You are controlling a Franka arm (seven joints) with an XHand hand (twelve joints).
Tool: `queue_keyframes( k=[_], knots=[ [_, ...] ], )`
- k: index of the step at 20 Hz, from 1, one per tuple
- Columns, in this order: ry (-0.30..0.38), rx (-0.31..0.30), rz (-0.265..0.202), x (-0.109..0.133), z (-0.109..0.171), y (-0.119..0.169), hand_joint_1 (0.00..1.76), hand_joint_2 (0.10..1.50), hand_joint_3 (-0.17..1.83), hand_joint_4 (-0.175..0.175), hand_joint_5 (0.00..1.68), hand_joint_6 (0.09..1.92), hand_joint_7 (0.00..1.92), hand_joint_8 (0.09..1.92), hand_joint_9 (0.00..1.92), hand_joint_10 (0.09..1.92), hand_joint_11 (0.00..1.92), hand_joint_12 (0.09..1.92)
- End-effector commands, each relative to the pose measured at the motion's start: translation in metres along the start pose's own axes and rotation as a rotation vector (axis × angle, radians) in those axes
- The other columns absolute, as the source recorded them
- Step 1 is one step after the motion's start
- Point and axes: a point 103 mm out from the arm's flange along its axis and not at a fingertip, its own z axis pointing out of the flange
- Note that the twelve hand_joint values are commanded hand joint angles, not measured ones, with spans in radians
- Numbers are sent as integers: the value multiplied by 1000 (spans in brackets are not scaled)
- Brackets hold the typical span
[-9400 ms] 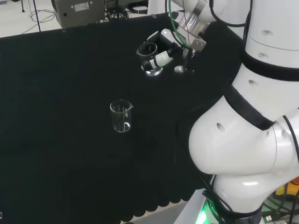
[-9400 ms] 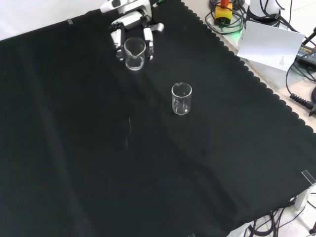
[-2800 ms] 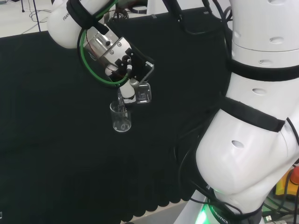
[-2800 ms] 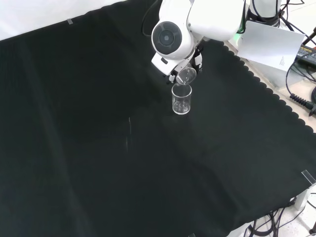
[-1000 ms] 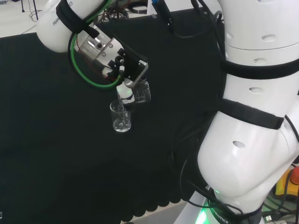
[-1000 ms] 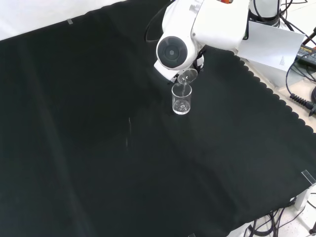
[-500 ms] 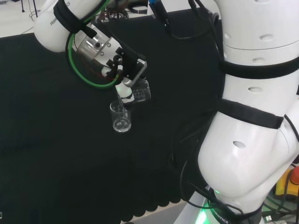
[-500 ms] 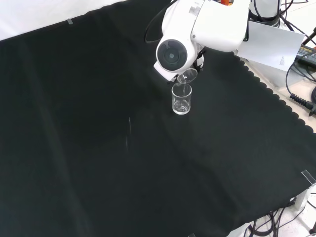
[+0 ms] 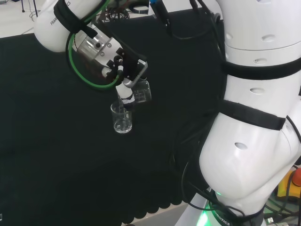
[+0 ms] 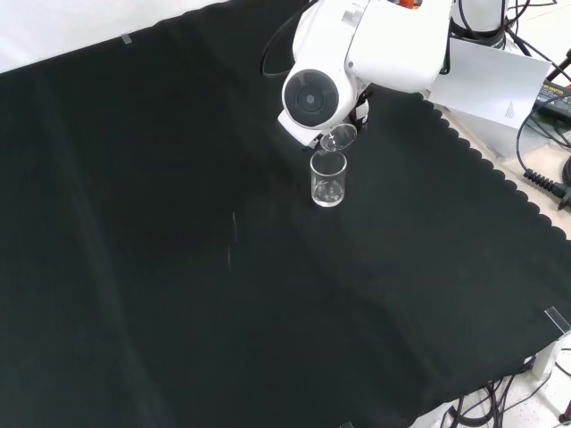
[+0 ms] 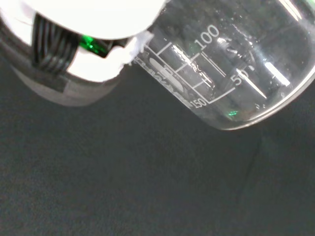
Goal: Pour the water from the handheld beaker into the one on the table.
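A clear glass beaker [image 9: 122,118] stands upright on the black cloth, seen too as the table beaker [image 10: 327,180] in the front view. The hand [image 9: 126,89] is curled round a second clear beaker [image 9: 141,92], tipped over with its lip just above the standing one's rim. From the front, the tilted beaker's mouth [image 10: 339,137] shows under the arm's white link [image 10: 312,100]. Up close, the held beaker [image 11: 231,64] with printed graduations lies on its side, droplets on its wall. How much water the table beaker holds I cannot make out.
The arm's big white links [image 9: 256,117] take up the right of the head view. A white sheet [image 10: 495,82] and cables lie beyond the cloth's scalloped edge [image 10: 500,178] at the front view's right. Black cloth [image 10: 178,267] spreads wide around the beakers.
Since 9.4 s ago the hand carried its beaker from the far side to above the table beaker and tipped it. Over the last second the tilt has barely changed.
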Motion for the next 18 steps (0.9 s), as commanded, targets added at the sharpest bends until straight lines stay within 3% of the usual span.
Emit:
queue_keyframes(
  k=[1, 8, 18],
  knots=[
    [11, -17, -5, 1, -2, -1, 1143, 699, 524, 175, 1359, 460, 1791, 87, 1796, 87, 1625, 526],
    [21, -31, -14, 0, -1, -1, 1143, 700, 523, 175, 1356, 465, 1789, 87, 1795, 87, 1623, 525],
    [102, -76, -42, -10, 10, 6, 1140, 710, 512, 175, 1342, 487, 1785, 87, 1790, 87, 1617, 527]
  ],
)
